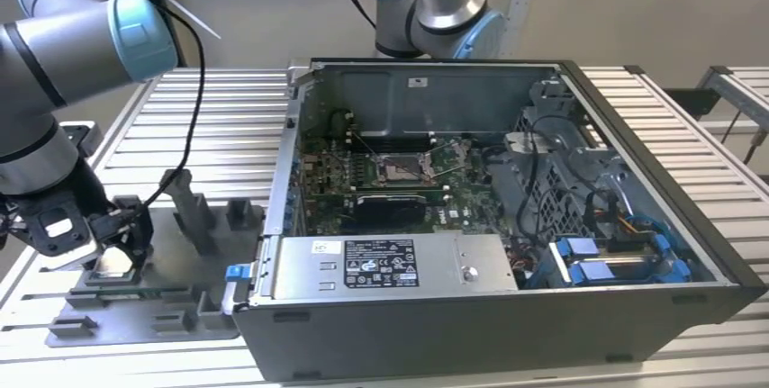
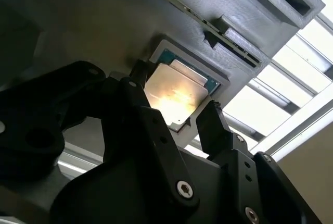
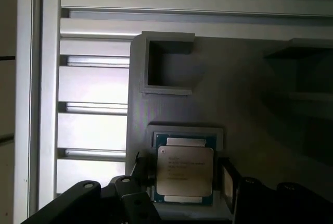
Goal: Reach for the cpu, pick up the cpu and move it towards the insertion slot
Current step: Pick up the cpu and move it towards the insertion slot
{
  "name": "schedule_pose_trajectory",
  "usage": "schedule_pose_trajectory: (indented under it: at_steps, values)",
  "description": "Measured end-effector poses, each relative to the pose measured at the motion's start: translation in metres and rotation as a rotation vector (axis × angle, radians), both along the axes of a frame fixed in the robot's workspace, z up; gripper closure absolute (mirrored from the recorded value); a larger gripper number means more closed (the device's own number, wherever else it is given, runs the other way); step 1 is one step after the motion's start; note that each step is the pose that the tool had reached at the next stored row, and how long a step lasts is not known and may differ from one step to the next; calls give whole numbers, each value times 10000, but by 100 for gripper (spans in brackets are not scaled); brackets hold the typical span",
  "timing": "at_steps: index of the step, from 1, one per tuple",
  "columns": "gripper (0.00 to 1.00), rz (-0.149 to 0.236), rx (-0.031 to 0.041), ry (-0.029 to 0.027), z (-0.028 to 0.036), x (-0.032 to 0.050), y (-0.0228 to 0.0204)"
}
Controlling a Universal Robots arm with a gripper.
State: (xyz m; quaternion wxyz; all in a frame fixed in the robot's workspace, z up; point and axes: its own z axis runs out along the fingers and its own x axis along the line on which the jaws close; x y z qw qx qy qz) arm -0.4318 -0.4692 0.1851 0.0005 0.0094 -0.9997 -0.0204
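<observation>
In the exterior view, the Universal Robots arm reaches down at the view's left. Its gripper is low over a grey fixture plate that lies on the ribbed metal table. An open computer case lies beside the plate, towards the view's right. Inside it, the insertion slot sits amid the green motherboard, with its silver frame and dark centre, well apart from the gripper. A silver power supply lies along the case's near wall. A second arm stands behind the case.

The first wrist view looks straight down between the fingers. Here the cpu lies flat in a shallow square pocket of the fixture plate, pale metal face up, with a green border around it. The gripper is spread, with one finger just beside each of two opposite edges of the chip. I cannot tell whether the pads touch those edges. An empty square recess lies further along the same plate, and bright table slats run beside it.

The second wrist view looks along the black fingers from a slant. Glare washes over the cpu's face, and the chip is seated in its pocket between the two fingertips. Raised fixture blocks stand beyond it.
</observation>
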Motion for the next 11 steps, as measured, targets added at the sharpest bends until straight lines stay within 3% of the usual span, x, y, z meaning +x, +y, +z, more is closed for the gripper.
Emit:
schedule_pose_trajectory:
  at_steps: [5, 6, 11]
  values:
    - [0, 0, 0, -1, -3, 0, 0]
    - [100, 0, 1, -1, -3, -1, 0]
    - [100, 0, 0, -1, -4, -1, 0]
